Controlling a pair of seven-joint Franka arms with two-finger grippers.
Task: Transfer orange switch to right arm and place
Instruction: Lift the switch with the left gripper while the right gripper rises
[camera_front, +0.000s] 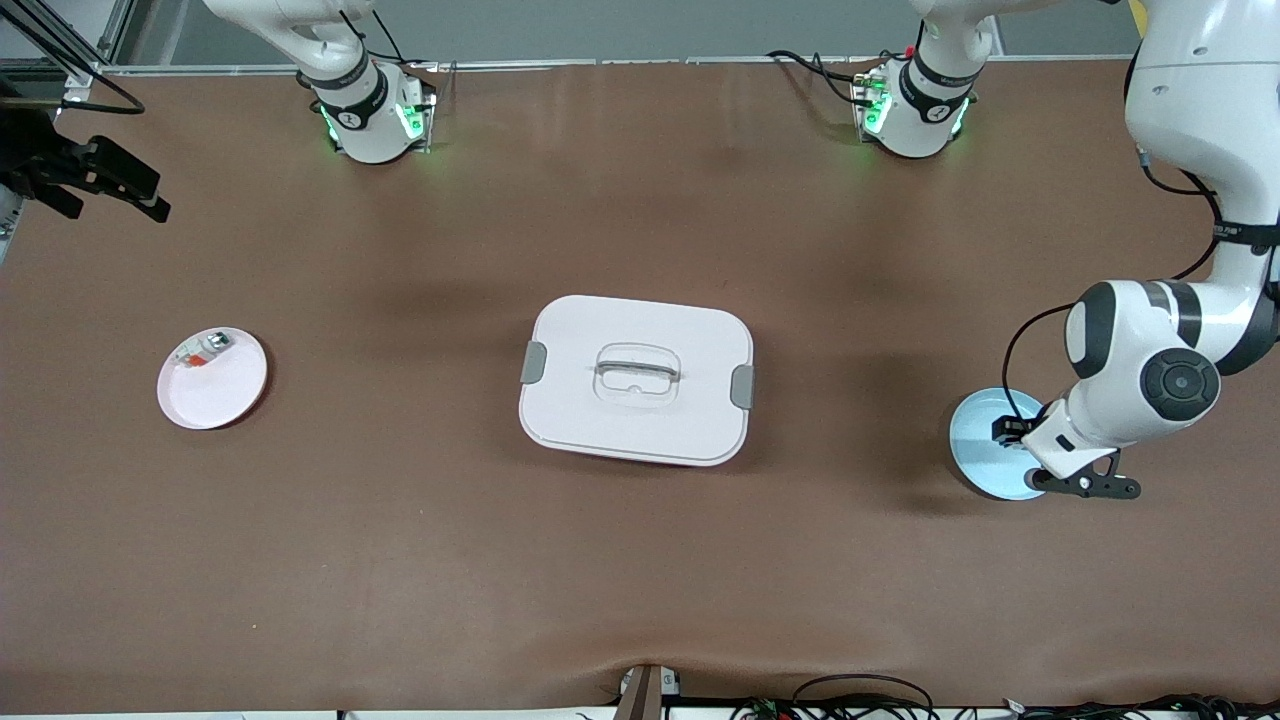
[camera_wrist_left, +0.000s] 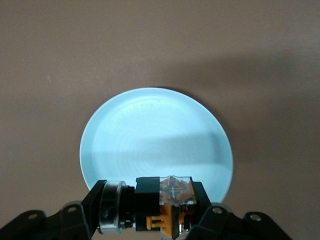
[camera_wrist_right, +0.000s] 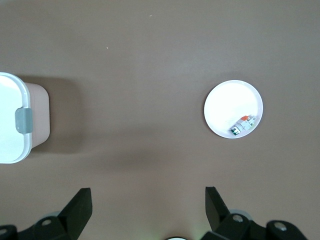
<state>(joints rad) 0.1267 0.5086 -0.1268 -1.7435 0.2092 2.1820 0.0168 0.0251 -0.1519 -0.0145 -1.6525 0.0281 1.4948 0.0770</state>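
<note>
The table (camera_front: 640, 600) looks matt brown, the blue plate (camera_wrist_left: 156, 135) glossy and smooth, the lidded box (camera_front: 636, 378) smooth plastic.

We count two plates: one pale blue plate (camera_front: 975, 440), one white plate (camera_front: 225, 395). One lidded white box (camera_front: 637, 378). Two switch parts: one orange switch (camera_wrist_left: 167, 202), one white-silver part (camera_front: 203, 351). Two arms.

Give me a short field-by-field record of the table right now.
left pincer: shut on the orange switch, over the pale blue plate
right pincer: open, holding nothing, waiting high above the table
white lidded box: mid-table, lid on
white plate: toward the right arm's end, carrying a small white-silver part
</note>
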